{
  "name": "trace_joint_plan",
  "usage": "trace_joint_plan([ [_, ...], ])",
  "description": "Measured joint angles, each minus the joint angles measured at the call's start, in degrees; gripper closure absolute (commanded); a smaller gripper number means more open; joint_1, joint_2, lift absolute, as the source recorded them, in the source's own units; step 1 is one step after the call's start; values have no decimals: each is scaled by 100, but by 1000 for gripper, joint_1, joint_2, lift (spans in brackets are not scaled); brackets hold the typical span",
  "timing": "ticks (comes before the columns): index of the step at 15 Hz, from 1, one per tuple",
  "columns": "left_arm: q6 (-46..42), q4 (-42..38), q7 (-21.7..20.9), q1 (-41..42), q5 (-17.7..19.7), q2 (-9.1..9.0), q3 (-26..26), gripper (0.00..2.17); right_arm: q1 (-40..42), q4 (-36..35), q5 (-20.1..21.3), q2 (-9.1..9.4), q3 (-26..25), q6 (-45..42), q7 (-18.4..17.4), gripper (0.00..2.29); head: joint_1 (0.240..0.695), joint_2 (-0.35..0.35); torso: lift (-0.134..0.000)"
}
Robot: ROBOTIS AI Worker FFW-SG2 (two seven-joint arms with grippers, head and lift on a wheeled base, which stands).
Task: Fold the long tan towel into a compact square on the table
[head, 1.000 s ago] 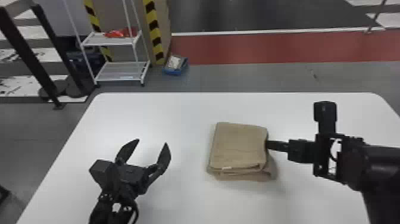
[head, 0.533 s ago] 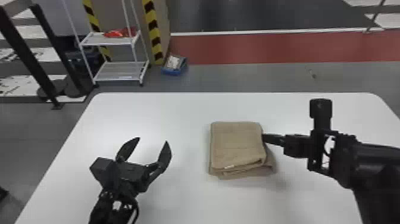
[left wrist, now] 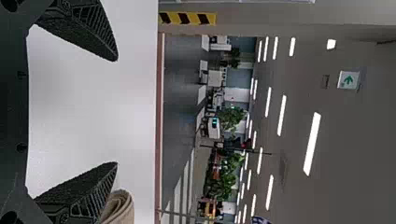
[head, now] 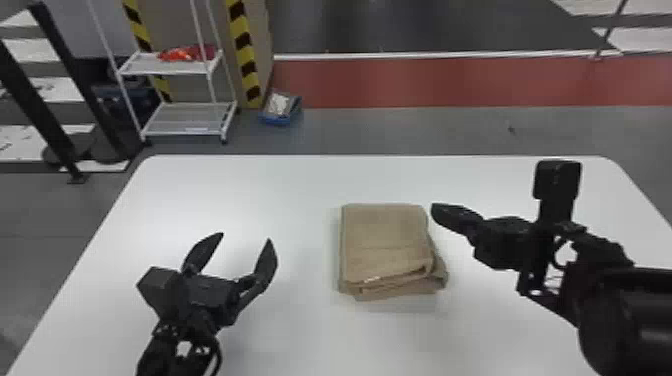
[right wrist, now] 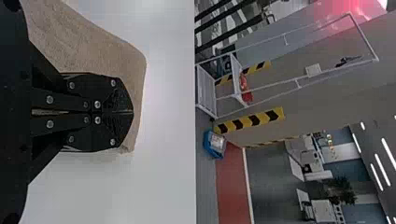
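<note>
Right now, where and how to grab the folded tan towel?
Probably the left edge of the folded tan towel, low, from the left with the open left gripper: layers line up there but splay at the near right corner.

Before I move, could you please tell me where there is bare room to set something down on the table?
Bare table shows between the towel and the far edge, and between the towel and the left gripper. It is crowded at the towel's right side, where the right gripper is close by.
</note>
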Motion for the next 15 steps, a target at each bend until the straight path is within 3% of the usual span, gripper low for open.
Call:
trace_joint_plan([
  [3,2,-58,-8,48,6,0,1,80,-40,422,228,0,325,-90,-32,2067,695,118,-112],
  [8,16,-63,-18,58,-2,0,-7,80,-129,1112,586,0,381,-446,-144,2067,695,108,-112],
  [13,17,-66,-26,58,7,0,-42,80,-193,1391,756,0,389,-623,-170,2064,695,96,-112],
  [15,14,-88,-53,58,17,0,-24,80,-58,1133,691,0,376,-785,-178,2061,695,96,-112],
])
